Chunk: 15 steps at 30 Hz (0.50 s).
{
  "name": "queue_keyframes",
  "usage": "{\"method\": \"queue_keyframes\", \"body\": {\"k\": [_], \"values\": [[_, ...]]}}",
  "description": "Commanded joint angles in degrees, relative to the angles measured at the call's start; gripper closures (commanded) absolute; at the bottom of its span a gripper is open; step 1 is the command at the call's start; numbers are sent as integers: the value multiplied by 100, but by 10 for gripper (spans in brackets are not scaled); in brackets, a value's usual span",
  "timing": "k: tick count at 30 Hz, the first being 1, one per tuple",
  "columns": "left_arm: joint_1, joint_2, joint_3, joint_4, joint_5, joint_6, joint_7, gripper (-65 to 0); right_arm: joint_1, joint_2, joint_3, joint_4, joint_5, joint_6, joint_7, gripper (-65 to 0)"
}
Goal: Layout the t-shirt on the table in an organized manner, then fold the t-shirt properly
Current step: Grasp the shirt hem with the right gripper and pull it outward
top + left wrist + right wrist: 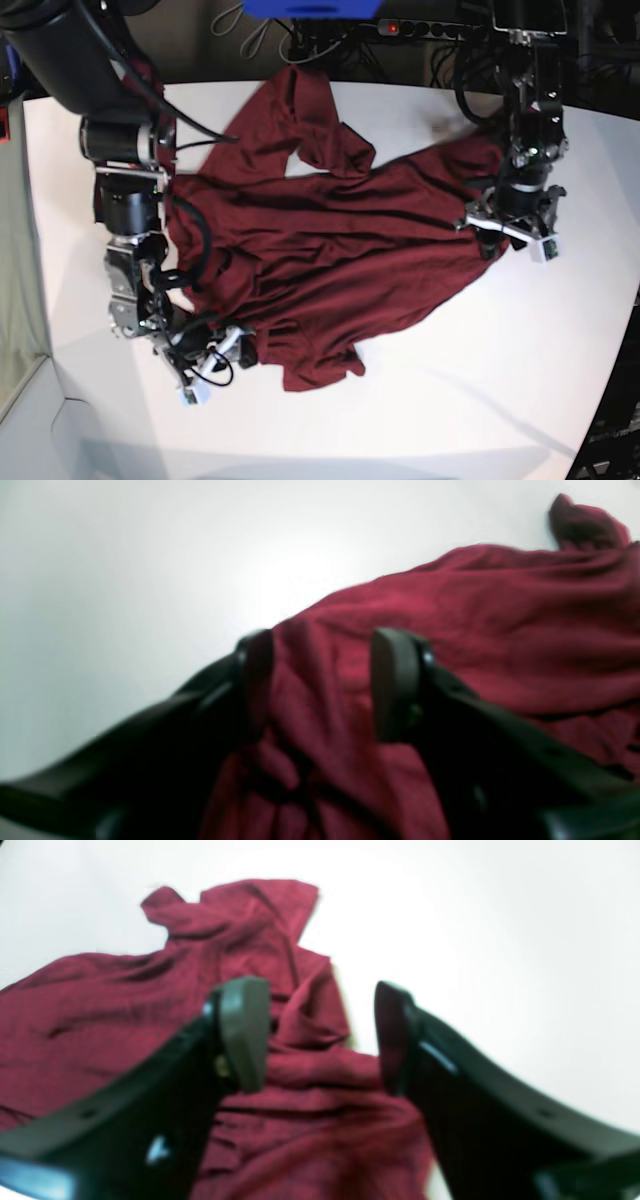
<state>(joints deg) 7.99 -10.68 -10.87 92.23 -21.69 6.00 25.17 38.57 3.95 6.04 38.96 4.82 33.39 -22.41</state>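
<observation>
T-shirt [330,240] lies spread but wrinkled across the white desk [480,400], one sleeve [300,110] toward the far edge. Right claw [205,360] sits at the near-left hem, hovering above fabric. Left claw [510,225] is at the shirt's right edge, over the cloth. Both claws are open.

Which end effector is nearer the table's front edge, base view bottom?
Right end effector, low at base view's left; left end effector sits farther back.
</observation>
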Motion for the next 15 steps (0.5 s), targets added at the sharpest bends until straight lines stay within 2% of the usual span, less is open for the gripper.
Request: {"method": "queue_keyframes", "body": {"k": [1,5,15], "values": [[-82,-97,-25,206,2,-24,-139,-325,280,14,7,3,85,33,277,-387],[23,-106,-86,461,2,-24,-139,-326,253,-153,7,-32,94,33,479,-417],[-144,-53,-95,83,11,-7,-156,-327,139,-452,-2,-349,94,33,1235,-419]]}}
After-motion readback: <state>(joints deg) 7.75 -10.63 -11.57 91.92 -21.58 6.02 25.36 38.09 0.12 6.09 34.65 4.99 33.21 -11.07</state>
